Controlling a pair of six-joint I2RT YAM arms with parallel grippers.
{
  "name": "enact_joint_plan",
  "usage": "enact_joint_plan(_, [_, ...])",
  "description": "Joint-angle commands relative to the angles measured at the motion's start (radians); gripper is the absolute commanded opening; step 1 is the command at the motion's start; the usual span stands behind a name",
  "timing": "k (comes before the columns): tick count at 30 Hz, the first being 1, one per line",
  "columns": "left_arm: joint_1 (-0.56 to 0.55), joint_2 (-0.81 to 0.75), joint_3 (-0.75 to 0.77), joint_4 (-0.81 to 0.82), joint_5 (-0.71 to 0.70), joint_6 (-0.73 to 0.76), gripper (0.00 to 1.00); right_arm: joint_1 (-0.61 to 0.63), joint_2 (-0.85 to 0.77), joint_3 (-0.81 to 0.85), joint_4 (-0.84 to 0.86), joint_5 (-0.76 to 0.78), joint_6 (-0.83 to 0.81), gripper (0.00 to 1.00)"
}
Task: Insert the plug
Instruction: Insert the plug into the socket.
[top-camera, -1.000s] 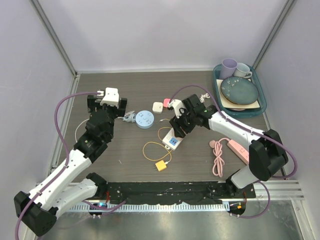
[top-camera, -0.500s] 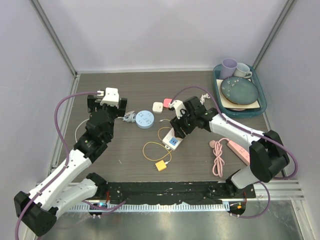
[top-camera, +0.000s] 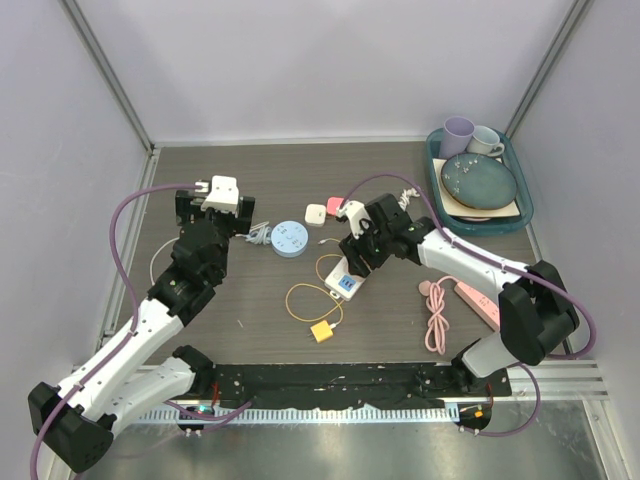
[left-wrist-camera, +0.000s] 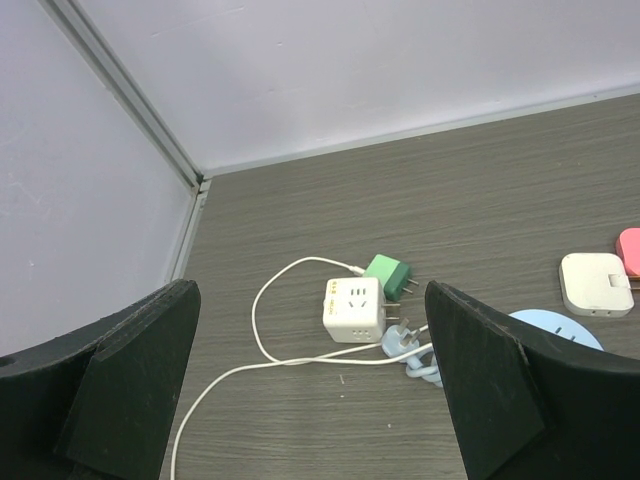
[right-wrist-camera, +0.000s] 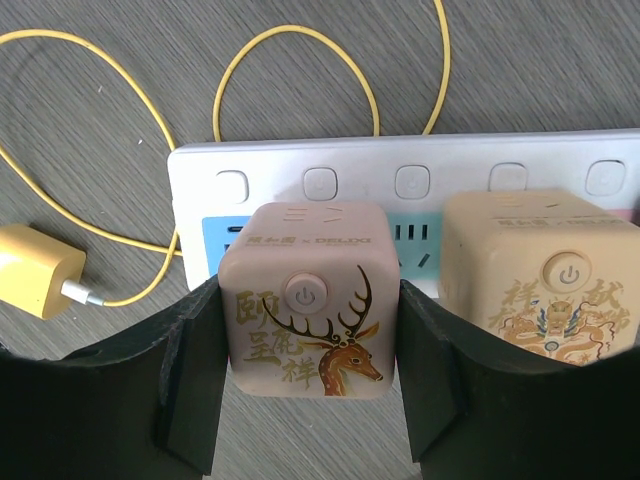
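My right gripper (right-wrist-camera: 310, 330) is shut on the plug (right-wrist-camera: 310, 300), a pink cube with a gold deer and a power button, one finger on each side. The cube sits over the blue socket face of a white power strip (right-wrist-camera: 400, 165); whether its pins are in is hidden. A beige cube (right-wrist-camera: 545, 275) sits on the strip just to its right. In the top view the right gripper (top-camera: 352, 255) hangs over the strip (top-camera: 343, 283) at mid-table. My left gripper (top-camera: 213, 215) stands wide open at the back left with nothing between its fingers.
A yellow charger (top-camera: 321, 331) with a looped yellow cable lies near the strip. A white cube socket (left-wrist-camera: 352, 310), a green plug (left-wrist-camera: 387, 275) and a blue plug (left-wrist-camera: 405, 343) lie under the left gripper. A blue disc (top-camera: 289, 240), a pink strip (top-camera: 478, 302) and a dish tray (top-camera: 435, 165) stand around.
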Motion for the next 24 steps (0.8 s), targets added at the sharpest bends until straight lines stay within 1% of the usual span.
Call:
enact_joint_plan(1, [0.005, -0.015, -0.005, 0.048, 0.006, 0.000, 1.00, 0.007, 0.046, -0.044, -0.061, 0.076, -0.028, 0.01])
enact_joint_plan(15, [0.005, -0.001, -0.008, 0.051, 0.014, 0.000, 1.00, 0.018, 0.086, -0.116, -0.066, 0.119, -0.009, 0.01])
enact_joint_plan(24, [0.004, -0.001, -0.011, 0.051, 0.014, 0.000, 1.00, 0.021, 0.111, -0.121, -0.057, 0.145, -0.009, 0.01])
